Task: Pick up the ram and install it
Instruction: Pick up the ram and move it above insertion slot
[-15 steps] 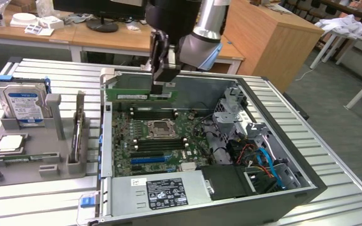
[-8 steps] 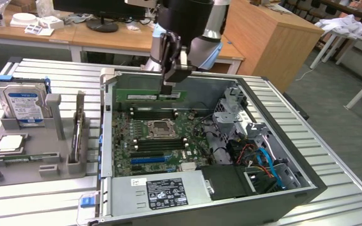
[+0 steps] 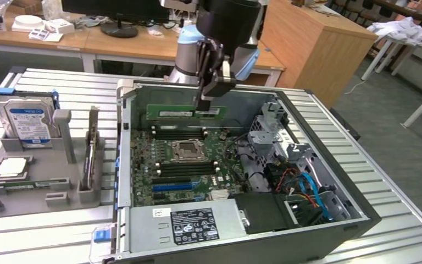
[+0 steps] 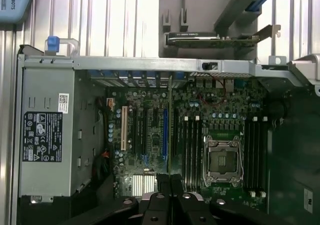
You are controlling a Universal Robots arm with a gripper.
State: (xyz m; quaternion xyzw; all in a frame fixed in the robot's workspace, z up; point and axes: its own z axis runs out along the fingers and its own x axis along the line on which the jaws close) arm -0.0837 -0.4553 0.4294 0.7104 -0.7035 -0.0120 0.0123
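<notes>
The ram [image 3: 184,113] is a long green stick held level over the middle of the open computer case [image 3: 127,165]. My gripper [image 3: 206,103] is shut on the stick's end toward the exterior view's right. The stick hangs above the board, beside the black memory slots [image 3: 178,132] on the near side of the processor socket [image 3: 187,149]. In the wrist view my fingers [image 4: 159,187] are closed together and the ram [image 4: 170,130] shows edge-on as a thin strip running out from them. It lies over the motherboard beside the slots [image 4: 191,145] and the socket [image 4: 222,160].
A grey holder [image 3: 64,187] at the exterior view's left carries a blue-labelled hard drive [image 3: 26,118] and an upright card [image 3: 90,157]. Inside the case are the power supply [image 3: 189,223], a drive cage [image 3: 277,129] and blue and orange cables [image 3: 307,190]. Case walls ring the motherboard.
</notes>
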